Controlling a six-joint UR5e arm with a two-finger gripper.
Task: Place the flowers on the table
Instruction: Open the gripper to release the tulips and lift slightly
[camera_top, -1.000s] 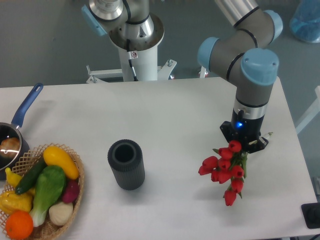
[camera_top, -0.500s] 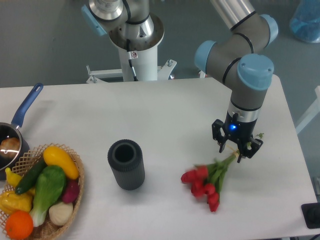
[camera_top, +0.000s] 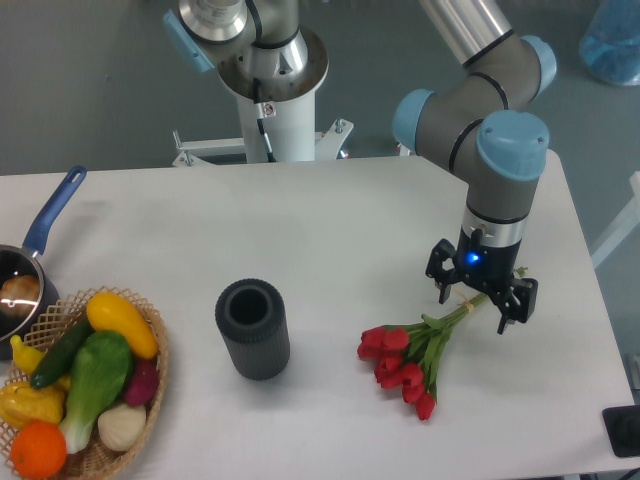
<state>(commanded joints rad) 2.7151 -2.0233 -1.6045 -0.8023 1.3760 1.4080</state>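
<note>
The flowers (camera_top: 408, 357), a small bunch of red tulips with green stems, lie flat on the white table (camera_top: 330, 230) at the right front, blooms pointing left and down. Their stem ends reach up to the right under my gripper (camera_top: 477, 298). The gripper is open, its two fingers spread on either side of the stem ends, and it holds nothing.
A dark grey ribbed cylinder (camera_top: 253, 328) stands upright left of the flowers. A wicker basket (camera_top: 85, 385) of vegetables and fruit sits at the front left, with a blue-handled pot (camera_top: 25, 270) behind it. The table's right edge is close to the gripper.
The gripper opened and let go of the flowers. The bunch dropped from hanging under the gripper to lying flat on the table, blooms swung left.
</note>
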